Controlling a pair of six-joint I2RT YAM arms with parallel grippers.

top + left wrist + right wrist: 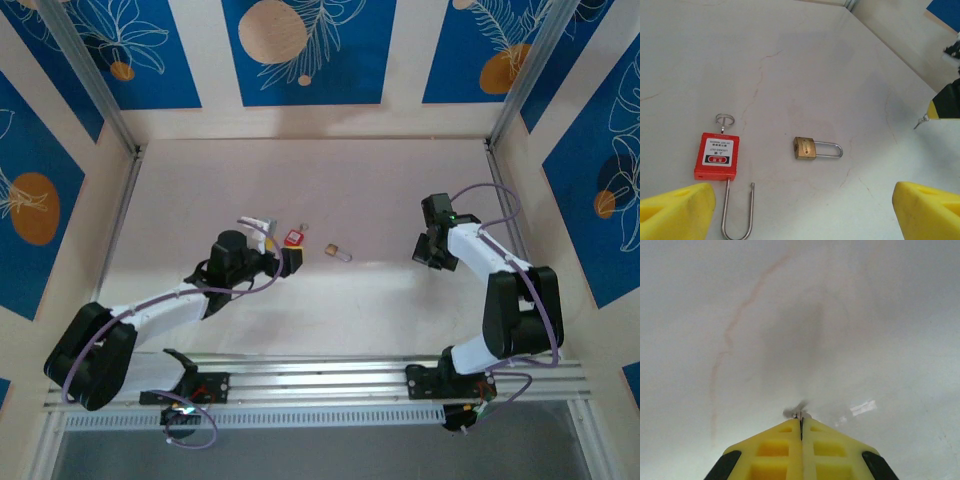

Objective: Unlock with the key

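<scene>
My top camera looks down from behind my bases, while my right wrist camera skims the table (300, 180) closely, the left, with a wider view, sharing the brass padlock (805, 148).

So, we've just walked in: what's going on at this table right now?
The right gripper is shut on the small silvery key, holding it over the table, away from the locks. The left gripper is open and hovers near a red padlock and a small brass padlock, both lying flat. The key is not yet in either lock.
</scene>
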